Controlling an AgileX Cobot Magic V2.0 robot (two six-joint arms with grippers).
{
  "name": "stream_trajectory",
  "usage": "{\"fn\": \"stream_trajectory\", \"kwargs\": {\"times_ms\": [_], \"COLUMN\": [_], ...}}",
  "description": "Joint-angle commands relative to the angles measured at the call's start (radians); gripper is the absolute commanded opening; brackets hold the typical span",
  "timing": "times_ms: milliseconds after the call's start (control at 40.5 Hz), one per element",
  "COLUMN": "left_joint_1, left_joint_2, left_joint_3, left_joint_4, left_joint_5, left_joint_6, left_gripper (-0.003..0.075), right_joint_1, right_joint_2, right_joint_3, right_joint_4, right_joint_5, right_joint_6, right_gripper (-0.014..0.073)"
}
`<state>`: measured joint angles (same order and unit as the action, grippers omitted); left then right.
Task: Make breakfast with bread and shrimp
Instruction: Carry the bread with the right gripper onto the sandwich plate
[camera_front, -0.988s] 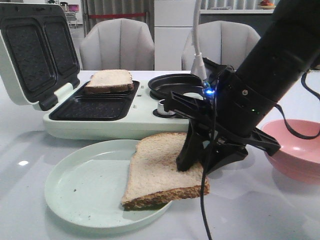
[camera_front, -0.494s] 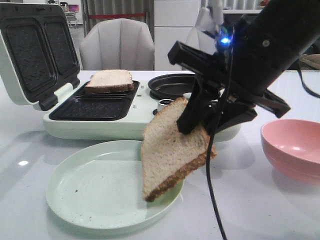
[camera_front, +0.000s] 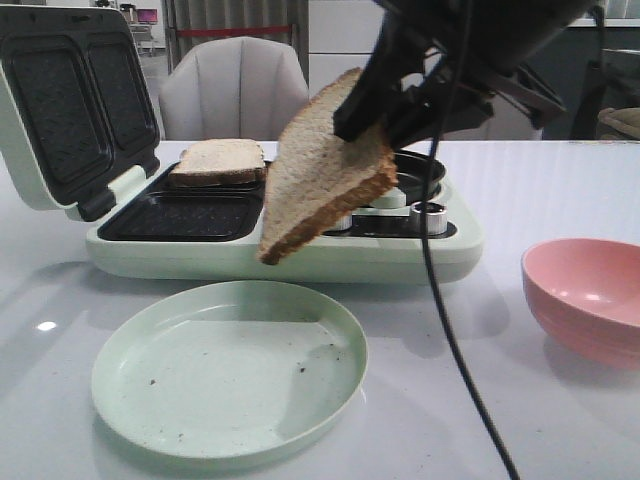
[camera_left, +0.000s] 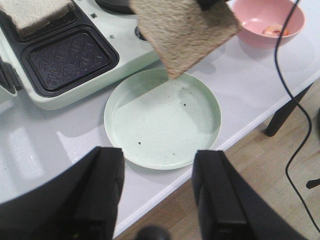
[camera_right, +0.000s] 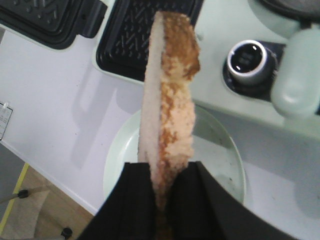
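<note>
Right gripper (camera_right: 160, 197) clamped on 1 slice of bread (camera_front: 325, 165), edge-on between the black fingers (camera_right: 132, 200) in the right wrist view. In the front view, held high at upper centre of the frame, tilted steeply, lower corner hanging in front of the sandwich maker (camera_front: 280, 255), clear of the pale green plate (camera_front: 150, 400) at lower left. Only crumbs on that plate.

A 2nd slice of bread (camera_front: 220, 160) lying flat in the rear left tray of the sandwich maker, left of centre; front tray (camera_front: 185, 215) bare, lid (camera_front: 60, 100) propped open at upper left. Silver knob (camera_front: 428, 212) on the maker, just under the gripper.

Pink bowl (camera_front: 590, 295) at right edge of the frame, on the white table (camera_front: 560, 420). In the left wrist view, small orange-pink shrimp (camera_left: 274, 31) inside that bowl at upper right.

Left gripper (camera_left: 157, 192) at the bottom of its own view, fingers (camera_left: 102, 190) spread wide apart, holding nothing, above the table edge near the plate.
</note>
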<state>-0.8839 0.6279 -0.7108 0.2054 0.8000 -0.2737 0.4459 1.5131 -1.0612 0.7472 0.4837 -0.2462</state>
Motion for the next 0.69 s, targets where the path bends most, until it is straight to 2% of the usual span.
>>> {"fn": "stream_trajectory", "kwargs": {"times_ms": [0,395,593,667], "left_joint_1": [-0.009,-0.009,-0.009,-0.009], "left_joint_2": [0.000,0.000,0.000,0.000], "left_joint_3": [-0.027,-0.027,-0.027,-0.027], "left_joint_4": [0.015,0.015,0.015,0.017], "left_joint_5": [-0.074,-0.074,-0.074,-0.074], "left_joint_6": [0.003,0.003,0.003,0.003], "left_gripper": [0.0385,0.0385,0.0385,0.0385], "right_joint_1": [0.028,0.055,0.055,0.055], "right_joint_2": [0.046,0.409,0.526,0.546], "right_joint_3": [-0.119,-0.547,-0.664,-0.678], "right_joint_4": [0.042,0.186,0.194,0.193], "right_joint_5": [-0.060,-0.056,-0.011,0.018], "right_joint_6": [-0.019,-0.019,-0.019,-0.019], "right_gripper": [0.0034,0.0034,0.0039,0.0088]}}
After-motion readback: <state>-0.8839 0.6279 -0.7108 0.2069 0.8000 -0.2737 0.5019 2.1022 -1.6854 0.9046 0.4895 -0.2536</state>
